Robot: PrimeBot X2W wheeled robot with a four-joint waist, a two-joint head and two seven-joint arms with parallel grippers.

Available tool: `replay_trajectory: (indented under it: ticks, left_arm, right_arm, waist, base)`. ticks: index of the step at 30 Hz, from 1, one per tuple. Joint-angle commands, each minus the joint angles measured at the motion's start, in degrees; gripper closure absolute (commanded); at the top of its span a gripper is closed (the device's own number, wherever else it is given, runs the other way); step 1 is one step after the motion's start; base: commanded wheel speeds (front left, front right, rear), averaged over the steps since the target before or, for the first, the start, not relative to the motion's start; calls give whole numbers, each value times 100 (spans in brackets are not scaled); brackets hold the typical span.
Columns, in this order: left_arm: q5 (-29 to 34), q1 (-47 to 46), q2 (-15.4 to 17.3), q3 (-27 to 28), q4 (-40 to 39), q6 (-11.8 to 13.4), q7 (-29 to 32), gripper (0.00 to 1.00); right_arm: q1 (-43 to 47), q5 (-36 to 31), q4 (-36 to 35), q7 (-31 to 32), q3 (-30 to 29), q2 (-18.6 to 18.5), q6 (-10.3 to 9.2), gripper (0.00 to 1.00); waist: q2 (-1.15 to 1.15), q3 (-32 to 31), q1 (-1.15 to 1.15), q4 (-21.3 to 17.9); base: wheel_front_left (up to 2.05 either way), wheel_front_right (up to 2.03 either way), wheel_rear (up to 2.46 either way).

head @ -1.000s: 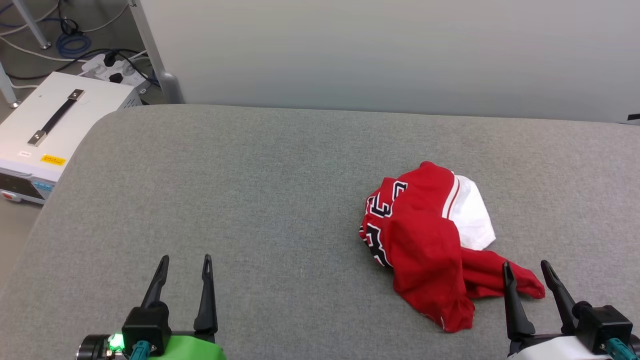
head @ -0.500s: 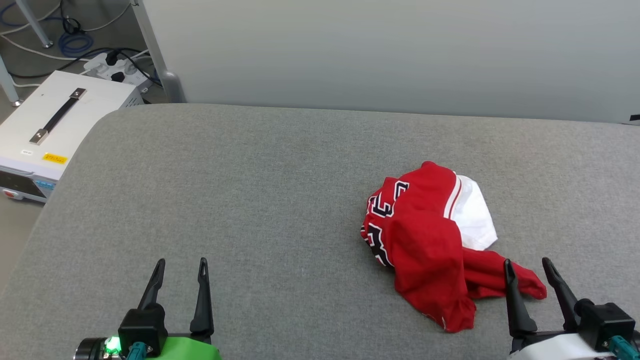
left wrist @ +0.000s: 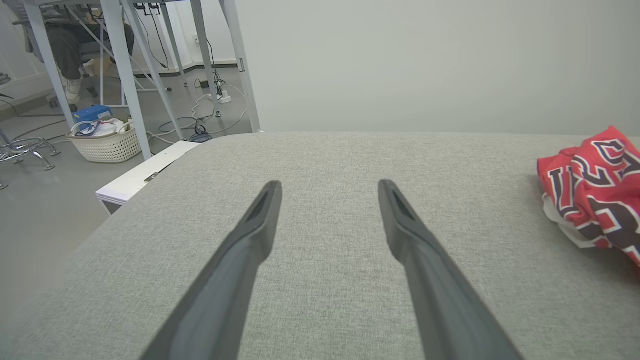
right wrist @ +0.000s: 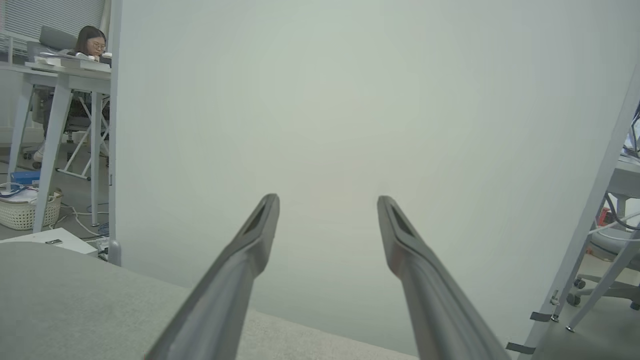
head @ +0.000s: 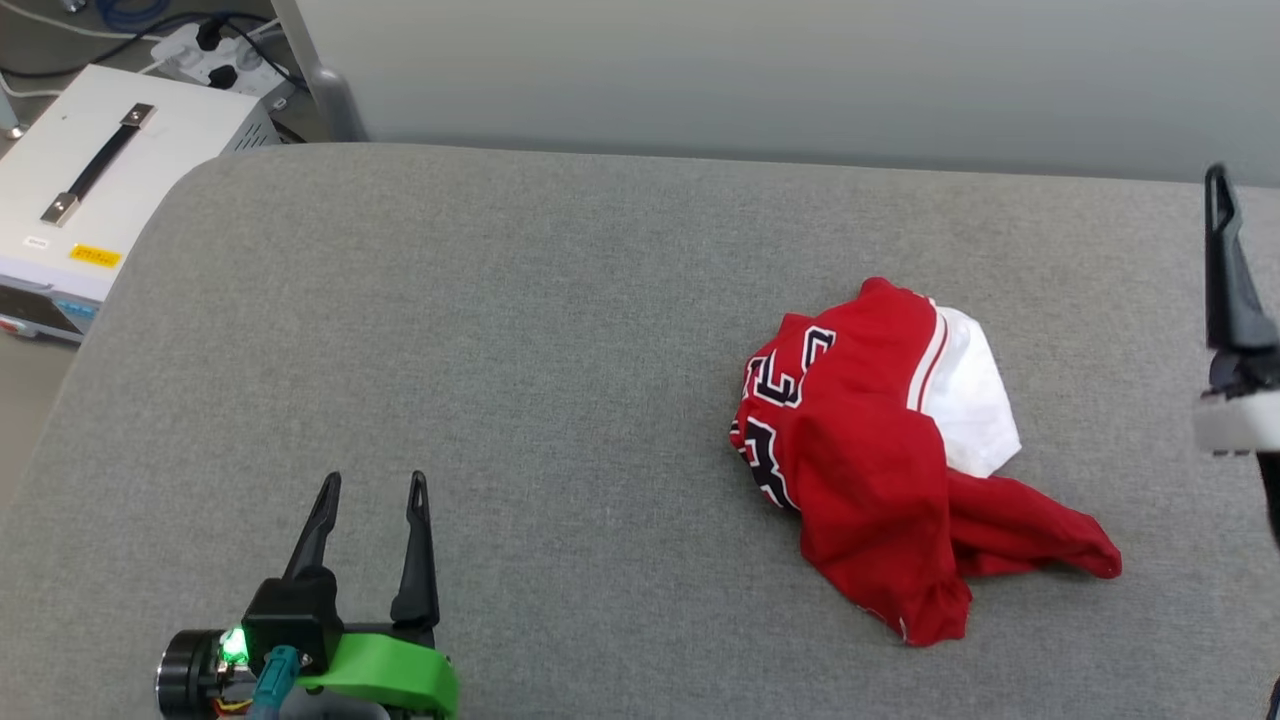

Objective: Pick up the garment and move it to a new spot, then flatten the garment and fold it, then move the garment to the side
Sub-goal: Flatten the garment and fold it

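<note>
The garment (head: 880, 470), a red shirt with a white sleeve and black white-outlined letters, lies crumpled right of centre on the grey padded table (head: 500, 330). Its lettered side also sits at the right edge of the left wrist view, garment (left wrist: 595, 190). My left gripper (head: 373, 485) hovers open and empty over the table's front left, far left of the garment; left gripper (left wrist: 330, 185). One finger (head: 1228, 280) of my right arm stands at the right edge, raised beside the garment. My right gripper (right wrist: 327, 200) is open, empty, pointing at the pale wall.
A white box with a black handle (head: 90, 180) stands off the table's left corner, with a power strip and cables behind it. A pale partition (head: 750, 70) backs the table. A person (right wrist: 90, 42) sits at a desk; a wicker basket (left wrist: 105, 142) is on the floor.
The head camera has tilted, shifting the scene. My right gripper has risen from the lower right, by the garment's hem, to high at the right edge. The left gripper has stayed put, open.
</note>
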Motion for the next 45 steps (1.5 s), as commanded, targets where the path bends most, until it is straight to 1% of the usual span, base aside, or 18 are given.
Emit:
replay_trajectory:
  ticks: [1, 3, 6, 7, 10, 13, 17, 19, 21, 23, 26, 28, 33, 37, 38, 39, 42, 45]
  left_arm:
    - [46, -138, -46, 15, 8, -34, -32, 0]
    - [52, -202, -66, 14, 24, -60, -33, 0]
    - [58, -287, -89, 17, 28, -79, -33, 0]
    - [58, -328, -100, 21, 25, -85, -33, 0]
    - [61, -405, -119, 26, 6, -97, -33, 0]
    - [56, -482, -136, 36, -40, -106, -33, 0]
    - [40, -573, -153, 53, -70, -111, -33, 0]
    - [32, -635, -159, 43, -77, -116, -33, 0]
    - [21, -711, -165, 18, -85, -122, -33, 0]
    - [8, -787, -170, -19, -83, -123, -33, 0]
    - [-23, -878, -175, -68, -79, -109, -33, 0]
    - [-56, -928, -177, -111, -69, -97, -33, 0]
    - [-129, -1013, -178, -180, -39, -40, -33, 0]
    - [-147, -1027, -179, -179, -22, -2, -33, 0]
    - [-144, -1018, -179, -170, -14, 5, -33, 0]
    - [-138, -1006, -179, -162, -3, 11, -33, 0]
    - [-112, -982, -179, -157, 43, 1, -33, 0]
    - [-91, -942, -179, -129, 68, -2, -33, 0]
  right_arm:
    - [-261, 142, 169, -3, 176, -187, 2, 0]
    - [-635, 335, 367, 285, 519, -524, 2, 0]
    - [-1098, 767, 643, 992, 997, -980, 2, 0]
    - [-1294, 1057, 773, 1434, 1239, -1185, 2, 0]
    - [-1612, 1668, 934, 2468, 1753, -1611, 2, 0]
    - [-1804, 2241, 1081, 3681, 2297, -2030, 2, 0]
    - [-1929, 2956, 1207, 5119, 2731, -2265, 2, 0]
    - [-2000, 3157, 1265, 5632, 2863, -2310, 2, 0]
    - [-2061, 3245, 1331, 5991, 2997, -2337, 2, 0]
    - [-2095, 3270, 1422, 6224, 3125, -2332, 2, 0]
    - [-2116, 3299, 1578, 6348, 3278, -2248, 2, 0]
    - [-2105, 3311, 1711, 6341, 3361, -2164, 2, 0]
    - [-1933, 3374, 2064, 6286, 3786, -2004, 2, 0]
    - [-1872, 3440, 2186, 6192, 4172, -2038, 2, 0]
    - [-1889, 3454, 2195, 6118, 4223, -2046, 2, 65]
    - [-1928, 3468, 2202, 5990, 4257, -2061, 2, 100]
    - [-2078, 3484, 2197, 5563, 4259, -2119, 2, 100]
    - [-2260, 3492, 2141, 5019, 4059, -2154, 2, 100]
  waist:
    - [0, 195, 0, 72]
    - [0, 278, 0, 106]
    - [0, 400, 0, 160]
    - [0, 458, 0, 188]
    - [0, 598, 0, 252]
    - [0, 752, 0, 312]
    - [0, 960, 0, 382]
    - [0, 1076, 0, 426]
    - [0, 1203, 0, 478]
    - [0, 1323, 0, 540]
    - [0, 1471, 0, 619]
    - [0, 1566, 0, 672]
    - [0, 1679, 0, 737]
    - [0, 1678, 0, 716]
    - [0, 1660, 0, 696]
    - [0, 1635, 0, 672]
    - [0, 1522, 0, 603]
    - [0, 1365, 0, 519]
  base:
    - [0, 0, 0]
    - [0, 0, 0]
    - [0, 0, 0]
    - [0, 0, 0]
    - [0, 0, 0]
    - [0, 0, 0]
    - [0, 0, 0]
    - [0, 0, 0]
    - [0, 0, 0]
    - [0, 0, 0]
    - [0, 0, 0]
    - [0, 0, 0]
    - [0, 0, 0]
    - [0, 0, 0]
    - [0, 0, 0]
    - [0, 0, 0]
    - [0, 0, 0]
    - [0, 0, 0]
